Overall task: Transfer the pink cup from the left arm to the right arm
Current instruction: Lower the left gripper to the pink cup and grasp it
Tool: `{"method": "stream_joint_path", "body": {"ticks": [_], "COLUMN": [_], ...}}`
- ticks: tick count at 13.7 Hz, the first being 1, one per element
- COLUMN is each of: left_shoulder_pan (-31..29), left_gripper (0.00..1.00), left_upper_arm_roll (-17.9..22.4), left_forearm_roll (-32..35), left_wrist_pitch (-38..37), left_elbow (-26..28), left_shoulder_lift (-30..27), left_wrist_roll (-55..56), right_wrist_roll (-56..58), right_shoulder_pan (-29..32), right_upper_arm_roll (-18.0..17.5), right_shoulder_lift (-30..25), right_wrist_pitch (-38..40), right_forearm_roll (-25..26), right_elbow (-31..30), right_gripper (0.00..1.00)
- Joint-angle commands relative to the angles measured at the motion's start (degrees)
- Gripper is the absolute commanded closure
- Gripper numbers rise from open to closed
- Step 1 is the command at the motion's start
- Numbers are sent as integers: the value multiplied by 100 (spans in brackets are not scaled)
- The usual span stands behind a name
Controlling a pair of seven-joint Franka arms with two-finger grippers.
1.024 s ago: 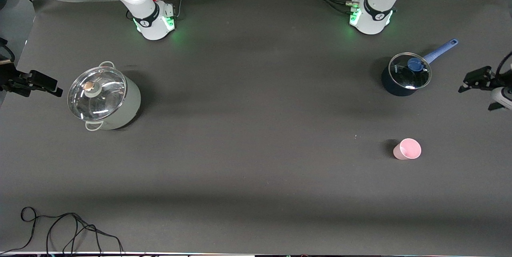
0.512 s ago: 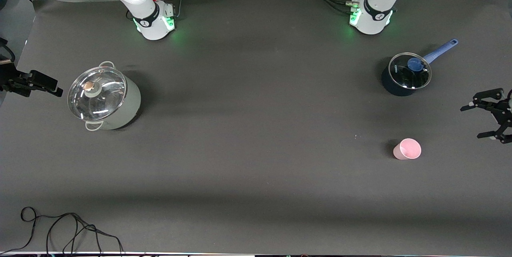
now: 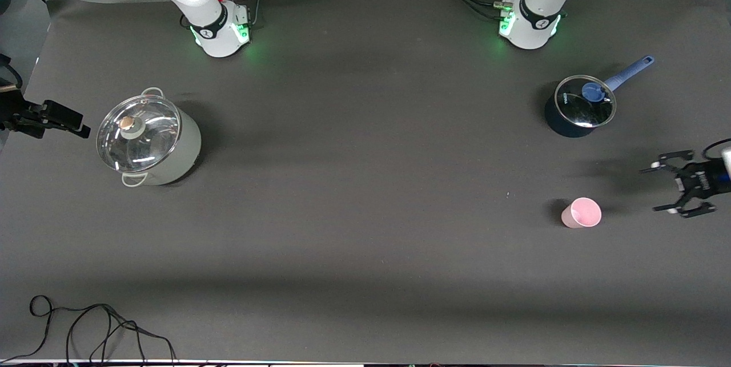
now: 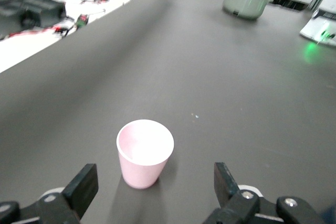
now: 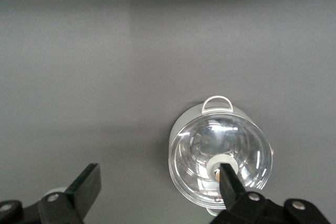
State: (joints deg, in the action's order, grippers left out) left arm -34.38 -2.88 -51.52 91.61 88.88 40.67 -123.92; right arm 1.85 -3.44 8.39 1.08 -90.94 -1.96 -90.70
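Front view: pink cup upright on bench, lower right of frame. Left gripper at right edge, beside cup, jaws wide, empty. Right gripper waits, left edge, jaws wide. Step: approach. Next: straddle cup, close.

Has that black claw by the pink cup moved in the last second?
Yes. The left tool has dropped from level with the blue pot toward the cup.
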Motion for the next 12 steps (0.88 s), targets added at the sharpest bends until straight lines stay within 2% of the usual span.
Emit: {"method": "stream_joint_path", "body": {"ticks": [1,4,8,12], "left_shoulder_pan": [-25,-16,-60,-78], "left_gripper": [1,1,1,1], "left_upper_arm_roll": [-81,-133,-169,-169], "left_forearm_roll": [-506,-841,-912,-965], "left_wrist_pitch": [-328,-407,-407,-407], "left_elbow": [-424,-450,-503,-775], "left_shoulder_lift": [642,1038,1354,1671], "left_wrist_roll": [-535,-1089,-1616,-1758], "right_wrist_roll": [-35,-35,-18,-9], "right_shoulder_pan": [-16,-16,-16,-16], "right_upper_arm_roll": [-13,-13,-13,-13], "right_shoulder_lift": [-38,-38,-38,-38], "right_wrist_pitch": [85,85,85,85], "right_forearm_roll": [11,11,11,11], "right_elbow": [35,26,17,17], "right_gripper": [0,0,0,0]}}
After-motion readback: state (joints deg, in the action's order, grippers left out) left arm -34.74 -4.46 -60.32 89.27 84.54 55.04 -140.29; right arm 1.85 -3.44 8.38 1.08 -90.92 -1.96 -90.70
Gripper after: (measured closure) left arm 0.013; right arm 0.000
